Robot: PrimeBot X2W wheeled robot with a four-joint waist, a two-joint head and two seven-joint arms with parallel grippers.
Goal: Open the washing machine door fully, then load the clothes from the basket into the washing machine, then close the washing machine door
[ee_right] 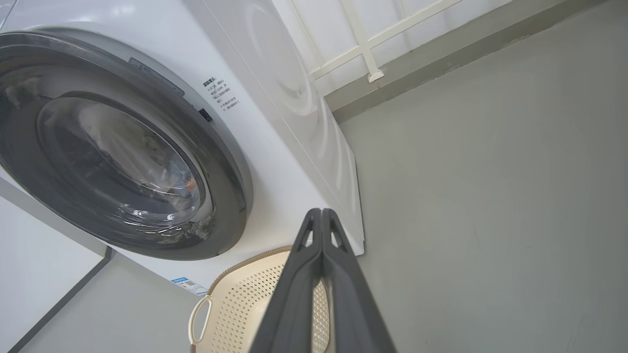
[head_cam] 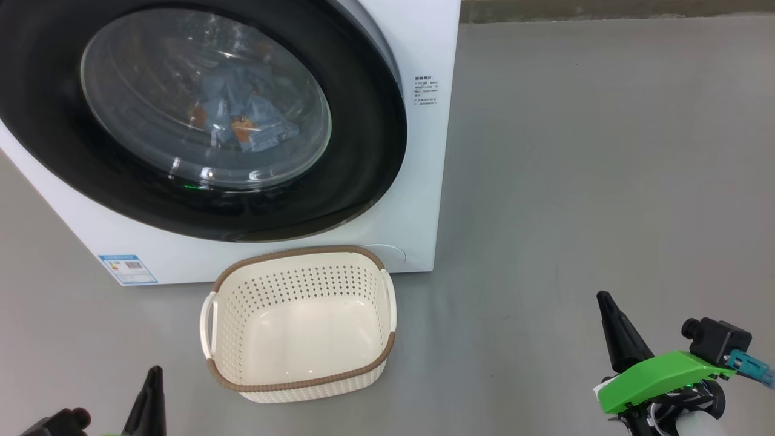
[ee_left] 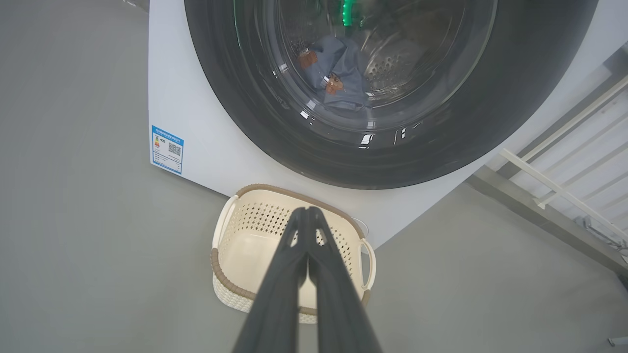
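door [head_cam: 369, 157] looks shut | clothes [head_cam: 245, 115] inside washer [head_cam: 424, 200], behind door | basket [head_cam: 303, 251] empty, on floor at washer's front | left end effector [ee_left: 306, 211] together, empty | right end effector [ee_right: 321, 212] together, empty | task seems done

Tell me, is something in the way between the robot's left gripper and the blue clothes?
Yes. The shut washing machine door stands between them: the clothes lie inside the drum, behind the door's glass. The left gripper, closed, hangs near the empty basket in front.
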